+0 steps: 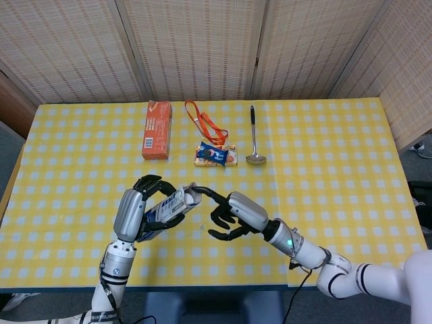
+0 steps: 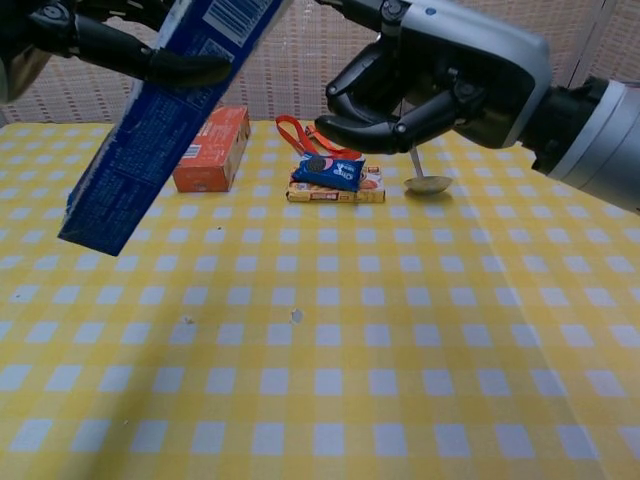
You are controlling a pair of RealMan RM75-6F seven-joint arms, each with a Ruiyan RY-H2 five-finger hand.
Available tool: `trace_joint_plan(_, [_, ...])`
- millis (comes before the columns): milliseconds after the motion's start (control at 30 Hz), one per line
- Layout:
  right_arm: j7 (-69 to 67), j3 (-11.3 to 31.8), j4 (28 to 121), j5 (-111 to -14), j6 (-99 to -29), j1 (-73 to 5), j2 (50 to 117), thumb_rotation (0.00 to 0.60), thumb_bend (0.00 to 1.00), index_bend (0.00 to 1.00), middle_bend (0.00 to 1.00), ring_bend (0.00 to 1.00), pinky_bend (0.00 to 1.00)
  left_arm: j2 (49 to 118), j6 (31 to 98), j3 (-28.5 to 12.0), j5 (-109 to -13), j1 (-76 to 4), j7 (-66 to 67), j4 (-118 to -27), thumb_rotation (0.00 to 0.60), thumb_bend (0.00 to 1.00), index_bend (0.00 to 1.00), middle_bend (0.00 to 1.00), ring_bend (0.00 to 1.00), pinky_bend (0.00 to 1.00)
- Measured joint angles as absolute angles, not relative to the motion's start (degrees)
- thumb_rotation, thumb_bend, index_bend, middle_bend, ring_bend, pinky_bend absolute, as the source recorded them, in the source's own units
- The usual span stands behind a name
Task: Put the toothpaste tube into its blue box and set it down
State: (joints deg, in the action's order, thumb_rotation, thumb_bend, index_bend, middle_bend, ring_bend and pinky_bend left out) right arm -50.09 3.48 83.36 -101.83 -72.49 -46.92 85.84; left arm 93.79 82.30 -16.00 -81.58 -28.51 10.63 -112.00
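- Left hand [image 1: 143,206]: fingers wrapped around the long blue cardboard toothpaste box [image 2: 160,125], held tilted above the yellow checked bench [image 1: 324,155], open end up toward the right hand so it can take the tube.
- Blue toothpaste tube [image 1: 192,196] with a white cap: nearly all inside the box, only the cap end showing at the mouth.
- Right hand [image 1: 229,210]: holds nothing, one finger extended onto the cap end, the others loosely curled; looks like it's pushing the tube home.

On the yellow checked tabletop [image 1: 324,148] lie an orange box [image 1: 156,129], an orange lanyard [image 1: 204,123], a snack packet [image 1: 215,155] and a ladle [image 1: 254,135].
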Motion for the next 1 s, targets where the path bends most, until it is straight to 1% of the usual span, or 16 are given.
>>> trace_joint_plan(133, [-49.89, 3.05, 83.73, -101.77, -71.57, -47.55, 86.31, 0.6, 0.41, 0.0, 0.87, 0.88, 0.99, 93.64, 82.7, -16.38, -81.65, -28.46, 10.53, -112.1, 0.6, 0.16, 0.51, 0.68, 0.51, 0.31])
trace_joint_plan(267, [-49.56, 3.11, 83.82, -101.67, -72.64, -47.28, 86.36, 0.6, 0.41, 0.0, 0.87, 0.88, 0.99, 93.11, 82.86, -16.27, -81.84, -28.24, 10.61, -112.48, 0.6, 0.16, 0.51, 0.68, 0.51, 0.31])
trace_joint_plan(400, [-50.08, 3.52, 83.9, -101.35, -75.9, -46.05, 85.94, 0.6, 0.41, 0.0, 0.87, 0.88, 0.99, 92.51, 83.35, -16.17, -82.35, -27.91, 10.6, -112.7, 0.6, 0.16, 0.51, 0.68, 0.51, 0.31])
trace_joint_plan(600, [-51.9, 4.09, 83.64, -100.14, -82.28, -42.22, 83.86, 0.6, 0.41, 0.0, 0.86, 0.88, 0.99, 91.53, 83.64, -15.61, -83.04, -27.43, 10.72, -111.5, 0.6, 0.16, 0.51, 0.68, 0.51, 0.31])
trace_joint_plan(667, [-51.64, 4.04, 83.27, -99.81, -83.68, -40.82, 82.76, 0.6, 0.41, 0.0, 0.82, 0.85, 0.97, 91.37, 83.77, -15.18, -83.63, -27.3, 11.17, -110.0, 0.6, 0.16, 0.51, 0.68, 0.51, 0.31])
trace_joint_plan(700, [-51.21, 3.92, 83.13, -99.73, -83.92, -40.47, 82.42, 0.6, 0.41, 0.0, 0.77, 0.82, 0.94, 91.37, 83.86, -14.93, -84.01, -27.25, 11.47, -109.08, 0.6, 0.16, 0.51, 0.68, 0.51, 0.31])
trace_joint_plan(733, [-50.43, 3.65, 83.01, -99.65, -83.92, -40.11, 81.94, 0.6, 0.41, 0.0, 0.69, 0.75, 0.87, 91.39, 83.97, -14.5, -84.61, -27.19, 11.93, -107.64, 0.6, 0.16, 0.51, 0.68, 0.51, 0.31])
trace_joint_plan(767, [-49.7, 3.34, 82.98, -99.58, -83.72, -39.85, 81.36, 0.6, 0.41, 0.0, 0.59, 0.66, 0.78, 91.41, 84.03, -14.12, -85.08, -27.14, 12.3, -106.43, 0.6, 0.16, 0.51, 0.68, 0.51, 0.31])
trace_joint_plan(800, [-48.84, 2.95, 83.01, -99.49, -83.35, -39.59, 80.55, 0.6, 0.41, 0.0, 0.51, 0.6, 0.7, 91.45, 84.07, -13.7, -85.55, -27.09, 12.69, -105.15, 0.6, 0.16, 0.51, 0.68, 0.51, 0.31])
trace_joint_plan(833, [-47.41, 2.32, 83.12, -99.33, -82.55, -39.28, 79.16, 0.6, 0.41, 0.0, 0.38, 0.47, 0.57, 91.5, 84.09, -13.1, -86.18, -27.03, 13.2, -103.38, 0.6, 0.16, 0.51, 0.68, 0.51, 0.31])
trace_joint_plan(867, [-46.08, 1.83, 83.29, -99.14, -81.7, -39.07, 77.98, 0.6, 0.41, 0.0, 0.3, 0.4, 0.49, 91.55, 84.07, -12.62, -86.63, -26.99, 13.56, -102.04, 0.6, 0.16, 0.51, 0.68, 0.51, 0.31])
trace_joint_plan(933, [-42.06, 0.7, 84.1, -98.28, -79.13, -38.54, 75.02, 0.6, 0.41, 0.0, 0.11, 0.22, 0.29, 91.75, 83.97, -11.51, -87.51, -26.87, 14.2, -99.03, 0.6, 0.16, 0.51, 0.68, 0.51, 0.31])
trace_joint_plan(967, [-39.95, 0.24, 84.68, -97.69, -77.94, -38.28, 73.7, 0.6, 0.41, 0.0, 0.05, 0.16, 0.22, 91.89, 83.87, -11.03, -87.81, -26.83, 14.37, -97.79, 0.6, 0.16, 0.51, 0.68, 0.51, 0.31])
trace_joint_plan(1000, [-37.64, -0.18, 85.39, -96.96, -76.77, -37.98, 72.4, 0.6, 0.41, 0.0, 0.02, 0.12, 0.17, 92.08, 83.75, -10.54, -88.06, -26.78, 14.53, -96.55, 0.6, 0.16, 0.51, 0.68, 0.51, 0.31])
